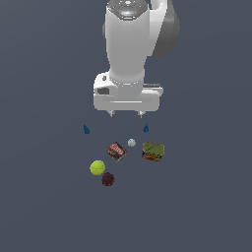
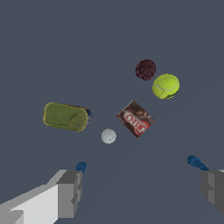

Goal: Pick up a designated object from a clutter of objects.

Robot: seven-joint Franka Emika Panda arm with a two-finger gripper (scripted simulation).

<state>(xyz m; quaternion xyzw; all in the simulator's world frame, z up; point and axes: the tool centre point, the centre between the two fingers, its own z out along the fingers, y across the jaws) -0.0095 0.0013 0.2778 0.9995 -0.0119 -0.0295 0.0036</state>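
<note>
White and grey, the end effector (image 1: pixel 127 114) hangs above the dark grey desk (image 1: pixel 44 206) with its fingers (image 2: pixel 70 192) spread wide, holding nothing. 2 tiny dark-blue teardrop pieces lie below it, well apart: one (image 1: pixel 145 128) at the exterior view's right, near the olive-green tin (image 1: pixel 153 151), the other (image 1: pixel 86 129) at its left. Between them sit the small pale grey ball (image 1: pixel 131 142) and red-brown can (image 1: pixel 117 151); farther out, the yellow-green tennis ball (image 1: pixel 97 168) sits close to the dark-red bumpy ball (image 1: pixel 108 179).

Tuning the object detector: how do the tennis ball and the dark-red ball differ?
The tennis ball is bright yellow-green with a smooth surface and a pale seam; the dark-red ball is dull maroon and bumpy. The tennis ball is also larger. Both are round and lie close beside each other on the floor, away from the claw.
</note>
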